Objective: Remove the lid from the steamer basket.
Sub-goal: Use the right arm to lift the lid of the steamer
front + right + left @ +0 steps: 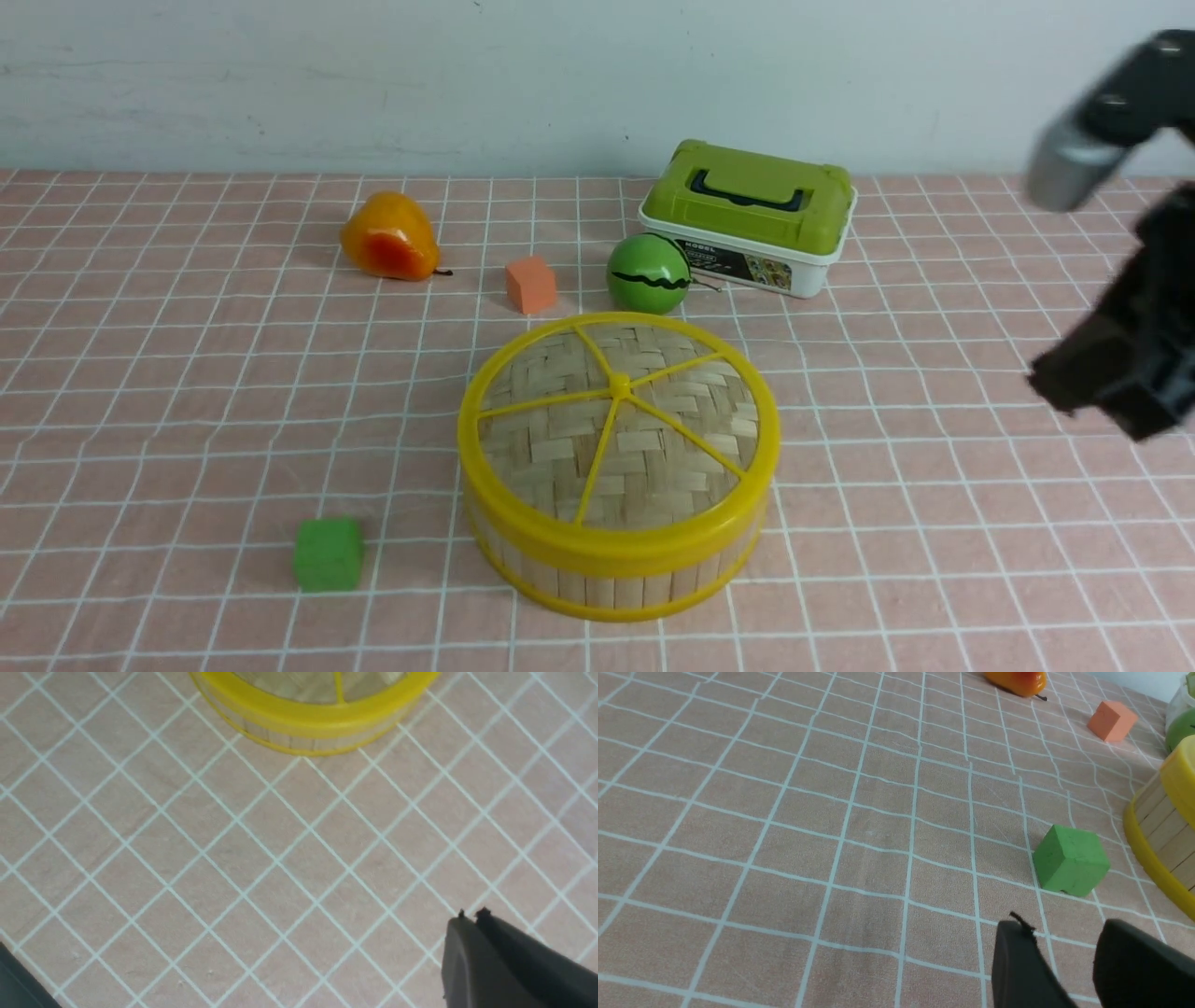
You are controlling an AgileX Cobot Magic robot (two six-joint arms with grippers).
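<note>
Lid (616, 411) sits on the basket (607, 583), off to the left of the right gripper (472, 915), which is empty and pinched closed.

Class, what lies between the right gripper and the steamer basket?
Only bare checked tablecloth. The right wrist view shows nothing else between the right gripper and the steamer basket.

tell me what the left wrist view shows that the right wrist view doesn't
Only left wrist: green cube, orange cube, pear, open left gripper. Only right wrist: woven top of the lid, shut right gripper. Both: steamer basket wall, the lid's yellow rim, checked tablecloth.
</note>
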